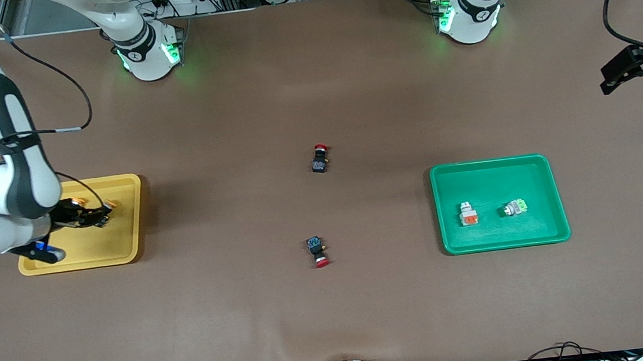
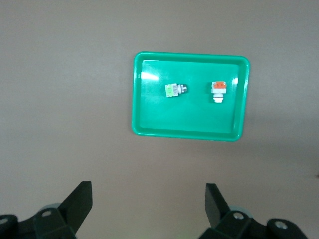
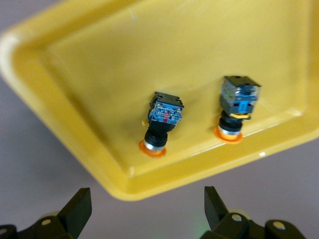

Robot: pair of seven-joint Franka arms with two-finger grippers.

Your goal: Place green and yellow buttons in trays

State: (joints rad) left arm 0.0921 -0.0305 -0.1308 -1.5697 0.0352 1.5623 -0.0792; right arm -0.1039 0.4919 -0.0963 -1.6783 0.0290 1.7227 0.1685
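Observation:
The yellow tray (image 1: 123, 225) lies toward the right arm's end of the table. Two black-bodied buttons with orange-yellow caps lie on their sides in it (image 3: 162, 117) (image 3: 238, 102). My right gripper (image 1: 91, 217) hangs over that tray's edge, open and empty (image 3: 148, 204). The green tray (image 1: 494, 171) lies toward the left arm's end. It holds a pale grey button with an orange face (image 1: 468, 214) and one with a green face (image 1: 515, 207). My left gripper (image 1: 638, 69) is held high, open and empty (image 2: 148, 199). Its view shows the green tray (image 2: 189, 119) and both grey buttons (image 2: 218, 89) (image 2: 174, 90).
Two black switches with red caps lie on the brown mat between the trays, one (image 1: 320, 158) farther from the front camera and one (image 1: 317, 251) nearer. The right arm's cable (image 1: 71, 129) loops above the mat.

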